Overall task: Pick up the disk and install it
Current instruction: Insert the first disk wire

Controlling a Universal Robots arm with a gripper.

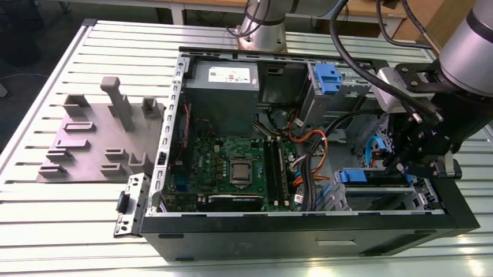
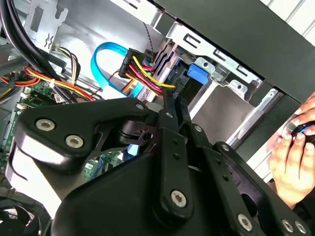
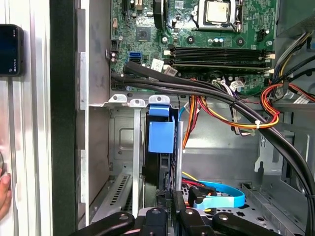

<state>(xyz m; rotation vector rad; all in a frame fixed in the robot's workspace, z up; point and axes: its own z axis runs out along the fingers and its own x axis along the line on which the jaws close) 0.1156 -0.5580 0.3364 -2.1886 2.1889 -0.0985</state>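
My black jointed pincer (image 3: 170,209) clenches the disk's (image 3: 161,137) edge, its blue plastic carrier upright in the metal bay (image 3: 123,101).

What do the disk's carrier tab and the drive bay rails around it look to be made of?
The disk's carrier tab looks like moulded plastic: uniform matte blue, soft edges. The drive bay rails look like bare sheet metal, probably steel: silver-grey, thin, folded, with punched holes.

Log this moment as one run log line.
gripper: inside case, at drive bay | disk: on edge in bay slot | hand: beside case
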